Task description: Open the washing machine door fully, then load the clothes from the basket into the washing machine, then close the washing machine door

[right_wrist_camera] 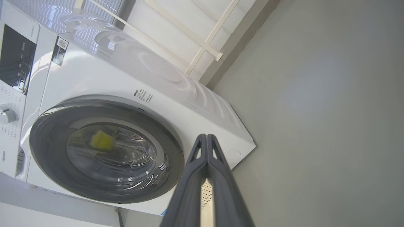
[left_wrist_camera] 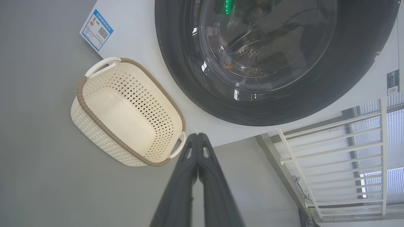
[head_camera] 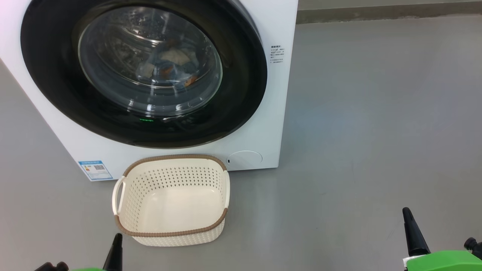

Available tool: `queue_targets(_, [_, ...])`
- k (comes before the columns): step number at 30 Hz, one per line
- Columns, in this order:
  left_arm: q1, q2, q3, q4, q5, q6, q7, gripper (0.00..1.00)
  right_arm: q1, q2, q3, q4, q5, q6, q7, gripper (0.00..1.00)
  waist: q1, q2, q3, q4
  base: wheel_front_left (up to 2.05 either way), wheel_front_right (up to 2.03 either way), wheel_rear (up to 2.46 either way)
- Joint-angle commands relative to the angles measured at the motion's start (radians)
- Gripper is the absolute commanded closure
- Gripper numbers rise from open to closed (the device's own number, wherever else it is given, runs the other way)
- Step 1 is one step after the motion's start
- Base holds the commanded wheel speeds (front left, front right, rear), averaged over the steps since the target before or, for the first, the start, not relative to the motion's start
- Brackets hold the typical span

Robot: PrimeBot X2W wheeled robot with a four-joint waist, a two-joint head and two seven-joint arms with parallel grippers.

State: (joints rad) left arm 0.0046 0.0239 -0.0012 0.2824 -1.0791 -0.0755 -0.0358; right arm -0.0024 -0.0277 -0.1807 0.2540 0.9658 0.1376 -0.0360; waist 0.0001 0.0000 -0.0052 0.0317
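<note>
The washing machine door [head_camera: 49,75] sits closed flush on the washing machine [head_camera: 276,120], the clothes [head_camera: 173,62] visible in the drum behind its glass. The basket [head_camera: 171,234] stands empty on the floor [head_camera: 357,131] just before it. Left jaws and right jaws, both pinched together on nothing, hang low and clear, so I'd judge the job done.

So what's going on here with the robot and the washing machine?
Nothing is being handled right now. The washing machine door is closed, and the clothes lie inside, behind its glass. The basket sits empty on the floor in front of the washing machine. The left gripper and the right gripper are both shut, holding nothing, low and short of the machine. The job looks finished.
</note>
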Motion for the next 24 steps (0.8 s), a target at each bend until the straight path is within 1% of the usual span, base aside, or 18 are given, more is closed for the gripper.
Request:
queue_targets(1, [-0.048,0.018,0.029,-0.028,-0.035,-0.011,0.009,1.0,-0.046,-0.013,0.019,-0.022,0.05,-0.004,0.009,1.0,-0.0001,0.0,0.0,-0.001,0.0,0.0,0.0])
queue_targets(24, [-0.078,0.022,0.069,-0.032,-0.263,-0.031,0.074,1.0,-0.074,-0.018,0.041,-0.016,0.324,-0.005,0.074,1.0,-0.0001,0.0,0.004,-0.015,0.0,0.0,0.0])
